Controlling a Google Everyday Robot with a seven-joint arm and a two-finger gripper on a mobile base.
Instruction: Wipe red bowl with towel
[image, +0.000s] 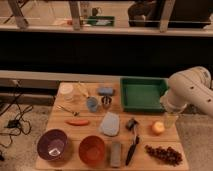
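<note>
The red bowl (92, 149) stands upright at the front of the wooden table, right of a purple bowl (52, 144). The towel (109, 124), a pale grey-blue cloth, lies flat just behind and to the right of the red bowl. My gripper (169, 118) hangs from the white arm (190, 90) over the table's right side, well above the tabletop near an orange (158, 128). It is well to the right of the towel and the red bowl, and touches neither of them.
A green tray (143, 93) sits at the back right. A grey bar (116, 152) and a black brush (132, 145) lie right of the red bowl, with grapes (164, 154) at the front right. A sponge block (105, 91), cups, a carrot (77, 122) and utensils fill the back left.
</note>
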